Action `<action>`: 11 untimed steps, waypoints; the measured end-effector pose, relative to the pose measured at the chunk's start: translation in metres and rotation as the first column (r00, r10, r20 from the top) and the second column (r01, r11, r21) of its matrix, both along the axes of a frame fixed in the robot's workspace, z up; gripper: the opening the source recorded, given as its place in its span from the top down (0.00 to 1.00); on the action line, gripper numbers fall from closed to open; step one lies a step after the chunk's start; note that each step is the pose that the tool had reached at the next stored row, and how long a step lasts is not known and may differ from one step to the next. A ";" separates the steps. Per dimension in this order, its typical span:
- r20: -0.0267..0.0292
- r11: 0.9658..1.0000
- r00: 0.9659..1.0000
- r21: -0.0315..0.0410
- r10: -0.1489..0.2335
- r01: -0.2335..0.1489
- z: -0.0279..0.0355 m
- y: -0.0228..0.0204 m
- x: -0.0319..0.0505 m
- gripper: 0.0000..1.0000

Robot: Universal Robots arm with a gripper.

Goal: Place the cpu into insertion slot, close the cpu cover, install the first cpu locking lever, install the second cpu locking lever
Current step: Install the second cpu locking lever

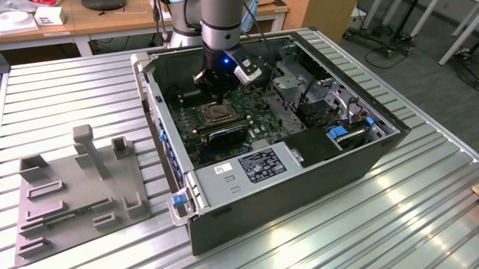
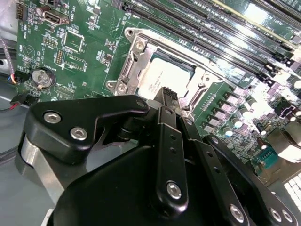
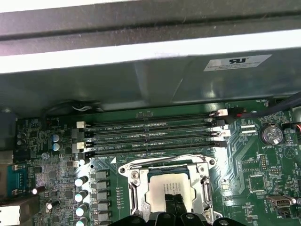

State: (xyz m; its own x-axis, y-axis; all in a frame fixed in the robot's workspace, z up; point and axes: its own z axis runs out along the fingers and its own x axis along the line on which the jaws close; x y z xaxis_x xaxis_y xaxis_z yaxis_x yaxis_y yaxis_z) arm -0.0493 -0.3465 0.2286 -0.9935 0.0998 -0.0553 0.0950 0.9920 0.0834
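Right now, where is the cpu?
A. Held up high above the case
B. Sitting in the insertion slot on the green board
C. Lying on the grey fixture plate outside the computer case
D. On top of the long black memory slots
B: in both wrist views the cpu lies flat inside the metal-rimmed insertion slot, with the gripper just over its edge.

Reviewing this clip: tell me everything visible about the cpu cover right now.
The cpu cover is a thin silver-grey metal frame with a large square window, lying flat and closed over the insertion slot on the green board. The pale cpu shows through its window in both wrist views. Round fasteners sit at its corners. The gripper has its fingertips together over the window; whether they touch cannot be told.
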 end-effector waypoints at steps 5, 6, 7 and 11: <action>0.000 1.000 1.000 0.000 0.000 0.000 0.0027 0.0000 0.0000 0.90; 0.000 1.000 1.000 0.000 0.000 0.000 0.0027 0.0000 0.0000 0.90; 0.000 1.000 1.000 0.000 0.000 0.000 0.0028 0.0000 0.0000 0.90; 0.000 1.000 1.000 0.000 0.000 0.000 0.0030 0.0000 0.0000 0.90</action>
